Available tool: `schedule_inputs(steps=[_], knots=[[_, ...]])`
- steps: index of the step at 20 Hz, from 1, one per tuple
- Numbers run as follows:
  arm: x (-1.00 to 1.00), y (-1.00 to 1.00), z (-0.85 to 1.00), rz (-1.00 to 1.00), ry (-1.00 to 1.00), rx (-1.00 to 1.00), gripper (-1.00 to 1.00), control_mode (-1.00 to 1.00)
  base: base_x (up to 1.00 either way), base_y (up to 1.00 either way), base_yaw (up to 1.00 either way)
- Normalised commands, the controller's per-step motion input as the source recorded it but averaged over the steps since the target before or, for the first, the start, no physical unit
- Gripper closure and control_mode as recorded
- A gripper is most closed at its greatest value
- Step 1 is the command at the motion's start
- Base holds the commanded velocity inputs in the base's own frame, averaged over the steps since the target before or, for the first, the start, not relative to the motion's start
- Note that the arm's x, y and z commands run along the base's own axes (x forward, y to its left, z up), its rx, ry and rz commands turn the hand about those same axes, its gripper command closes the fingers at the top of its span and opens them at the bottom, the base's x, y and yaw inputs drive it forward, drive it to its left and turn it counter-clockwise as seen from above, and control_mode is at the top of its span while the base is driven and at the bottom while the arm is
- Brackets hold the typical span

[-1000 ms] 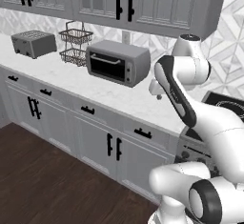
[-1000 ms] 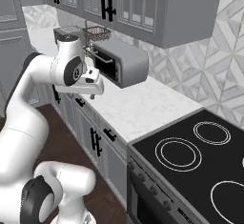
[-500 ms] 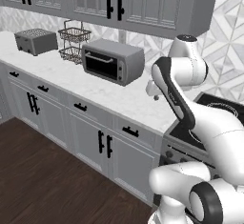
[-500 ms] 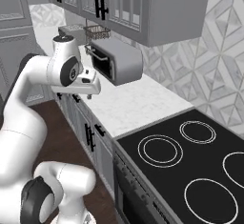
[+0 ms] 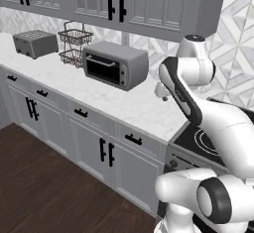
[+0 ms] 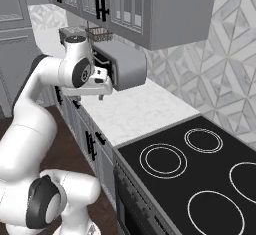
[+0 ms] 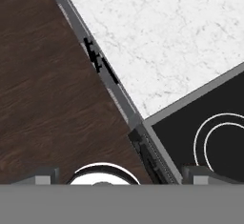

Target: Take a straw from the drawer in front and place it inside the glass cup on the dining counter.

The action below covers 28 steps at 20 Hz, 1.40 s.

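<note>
My gripper hangs open and empty above the white kitchen counter, close to the stove. From the right it shows as gripper in front of the toaster oven. In the hand view the gripper has its tips far apart, looking straight down on the counter's front edge, the wood floor and a stove corner. Closed grey drawers with short black bar handles run under the counter. I cannot tell which is the task's drawer. The straw, the glass cup and the dining counter are out of view.
A toaster oven, a wire basket and a toaster stand on the counter. Grey wall cabinets hang above. The black stove top lies to the right. Dark wood floor spreads in front.
The whole picture has shifted, so the base has driven along the counter and more of the stove has come into view. The gripper stays open and empty.
</note>
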Motion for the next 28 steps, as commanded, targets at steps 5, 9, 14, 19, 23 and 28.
schedule_inputs(steps=[5, 9, 14, 19, 23, 28], knots=[[0.11, 0.99, -0.22, 0.0, -0.14, -0.36, -1.0, -1.0, 0.0, 0.0, 0.0], [0.21, 0.98, -0.47, 0.0, -0.13, -0.43, -1.0, -1.0, 0.0, 0.0, 0.0], [0.34, 0.85, -0.64, -0.04, -0.1, -0.5, -1.0, -1.0, 0.0, 0.0, 0.0], [0.36, 0.69, -0.64, -0.08, -0.05, -0.51, -1.0, -1.0, 0.0, 0.0, 0.0], [0.23, 0.42, -0.64, -0.12, 0.0, -0.36, -1.0, -1.0, 0.0, 0.0, 0.0], [0.4, 0.04, -0.63, -0.18, 0.0, -0.24, -1.0, -1.0, 0.0, 0.0, 0.0]])
